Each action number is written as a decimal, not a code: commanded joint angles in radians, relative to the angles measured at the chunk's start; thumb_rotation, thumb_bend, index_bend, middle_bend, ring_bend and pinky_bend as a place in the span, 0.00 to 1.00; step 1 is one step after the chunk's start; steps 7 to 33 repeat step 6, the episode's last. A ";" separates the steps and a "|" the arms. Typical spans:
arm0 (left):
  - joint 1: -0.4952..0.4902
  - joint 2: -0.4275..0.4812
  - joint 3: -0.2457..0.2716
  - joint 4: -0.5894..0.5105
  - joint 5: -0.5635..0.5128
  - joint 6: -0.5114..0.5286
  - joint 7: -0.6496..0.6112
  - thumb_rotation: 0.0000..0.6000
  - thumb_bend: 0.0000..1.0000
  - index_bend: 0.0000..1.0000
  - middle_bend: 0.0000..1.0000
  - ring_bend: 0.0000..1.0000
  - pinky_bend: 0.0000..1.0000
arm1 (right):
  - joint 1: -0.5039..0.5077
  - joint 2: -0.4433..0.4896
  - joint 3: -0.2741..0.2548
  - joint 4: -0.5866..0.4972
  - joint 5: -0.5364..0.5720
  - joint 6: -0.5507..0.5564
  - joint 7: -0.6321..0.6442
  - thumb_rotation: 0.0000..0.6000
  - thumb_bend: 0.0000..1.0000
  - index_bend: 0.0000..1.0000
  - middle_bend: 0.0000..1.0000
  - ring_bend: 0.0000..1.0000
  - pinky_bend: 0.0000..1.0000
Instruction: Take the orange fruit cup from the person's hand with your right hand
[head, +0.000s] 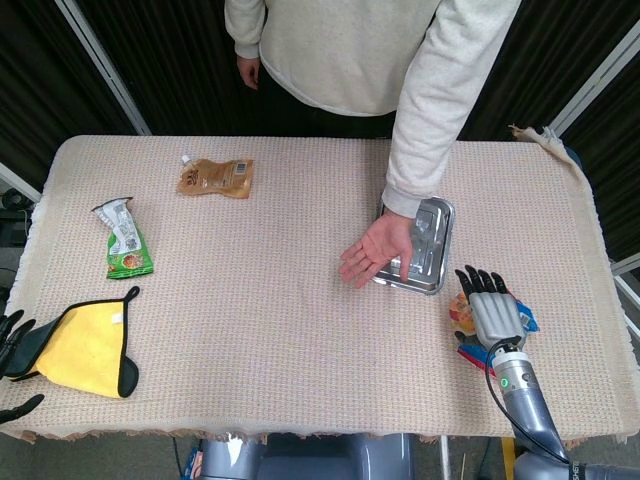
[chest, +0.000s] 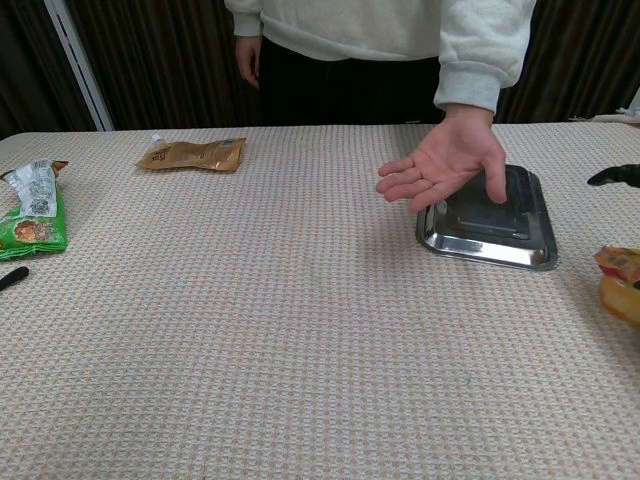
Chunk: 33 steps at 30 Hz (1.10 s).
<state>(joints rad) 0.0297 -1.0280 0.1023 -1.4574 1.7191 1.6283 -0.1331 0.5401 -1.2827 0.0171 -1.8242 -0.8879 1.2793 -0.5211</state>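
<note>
The orange fruit cup (head: 461, 314) (chest: 620, 284) stands on the table near the right edge, tilted slightly. My right hand (head: 492, 314) hovers over it with its fingers stretched out and spread, gripping nothing; in the chest view only one black fingertip (chest: 613, 176) shows, well above the cup. The person's hand (head: 375, 250) (chest: 447, 165) stays palm up and empty over the left part of the steel tray (head: 438, 218) (chest: 522, 247). My left hand (head: 12, 343) hovers over the table's front left corner, fingers apart.
A blue and red packet (head: 524, 319) lies under my right hand. A brown pouch (head: 215, 178) (chest: 195, 154) lies at the back left, a green snack bag (head: 127, 245) (chest: 32, 215) at the left, and a yellow cloth (head: 85, 345) near my left hand.
</note>
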 joint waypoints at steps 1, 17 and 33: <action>0.000 -0.001 0.000 0.001 0.000 0.000 0.002 1.00 0.00 0.02 0.00 0.00 0.00 | -0.021 0.024 -0.020 -0.020 -0.077 0.045 -0.021 1.00 0.12 0.05 0.00 0.00 0.00; 0.000 -0.002 -0.002 0.002 -0.002 0.001 -0.001 1.00 0.00 0.01 0.00 0.00 0.00 | -0.082 0.067 -0.068 0.000 -0.245 0.148 -0.013 1.00 0.11 0.05 0.00 0.00 0.00; 0.000 -0.002 -0.002 0.002 -0.002 0.001 -0.001 1.00 0.00 0.01 0.00 0.00 0.00 | -0.082 0.067 -0.068 0.000 -0.245 0.148 -0.013 1.00 0.11 0.05 0.00 0.00 0.00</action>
